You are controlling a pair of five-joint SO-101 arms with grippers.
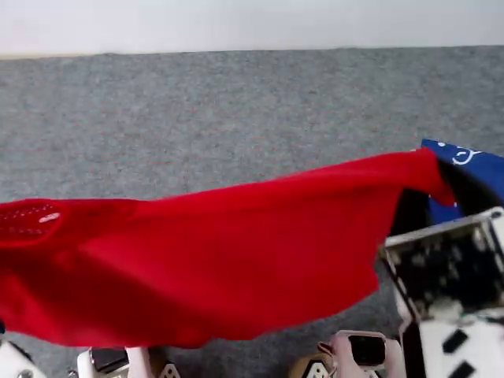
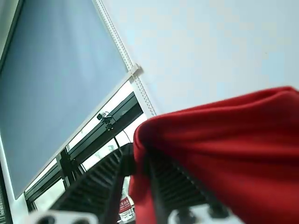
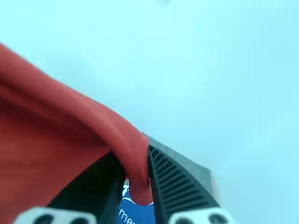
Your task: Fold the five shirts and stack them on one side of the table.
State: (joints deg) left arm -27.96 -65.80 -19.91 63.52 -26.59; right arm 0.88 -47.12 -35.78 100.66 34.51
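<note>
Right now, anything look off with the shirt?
Nothing damaged. The red shirt is pinched by the left hand and the right hand and hangs spread above the table, not flat. A blue item peeks from behind one end.

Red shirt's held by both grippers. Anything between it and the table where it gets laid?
Nothing visible on the grey carpeted table beyond the red fabric shirt but a blue cloth, but the shirt hides the surface under it. A blue printed cloth lies at the right end, below the right gripper.
</note>
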